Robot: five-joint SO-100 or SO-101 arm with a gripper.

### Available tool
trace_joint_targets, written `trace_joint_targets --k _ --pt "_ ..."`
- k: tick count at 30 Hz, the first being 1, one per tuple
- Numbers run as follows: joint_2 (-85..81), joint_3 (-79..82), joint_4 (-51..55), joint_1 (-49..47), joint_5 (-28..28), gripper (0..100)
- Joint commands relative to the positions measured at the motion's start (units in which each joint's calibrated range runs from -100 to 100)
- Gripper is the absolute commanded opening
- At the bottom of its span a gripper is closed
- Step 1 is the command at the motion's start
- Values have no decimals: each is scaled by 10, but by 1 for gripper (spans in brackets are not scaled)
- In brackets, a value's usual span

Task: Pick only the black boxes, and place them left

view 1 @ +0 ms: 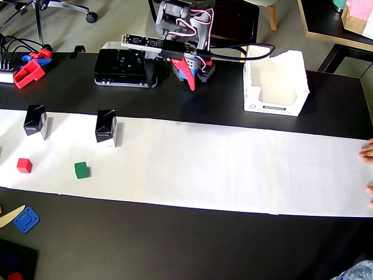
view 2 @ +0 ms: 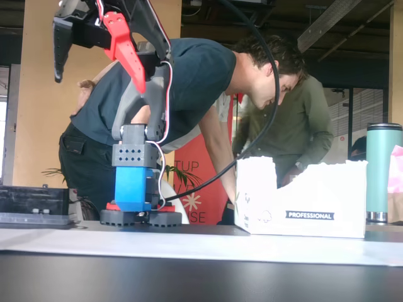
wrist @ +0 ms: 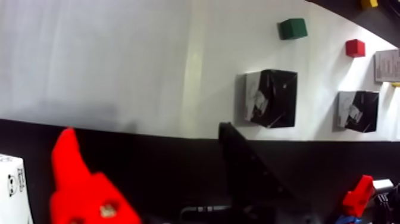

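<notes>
gripper (wrist: 146, 146) open, carton (view 2: 301, 200) reads "professional"

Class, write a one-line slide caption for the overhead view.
Two glossy black cartons, a red cube and a green cube on white paper.

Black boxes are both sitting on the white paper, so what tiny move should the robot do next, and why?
Probably swing the open, empty tool toward the nearer black box. The tool is folded back near the arm's base, and both that box and the far black box stand untouched on the white paper.
</notes>
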Motion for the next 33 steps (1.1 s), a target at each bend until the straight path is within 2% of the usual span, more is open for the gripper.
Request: trace_joint_targets --k 1,6,16,22,33 --pt "28 -85 -9 13 1 45" --pt "66 -101 -13 14 7 45" --pt "121 -95 -112 97 75 45" --pt "137 -95 -130 152 117 45" --pt "228 -94 -230 179 118 45"
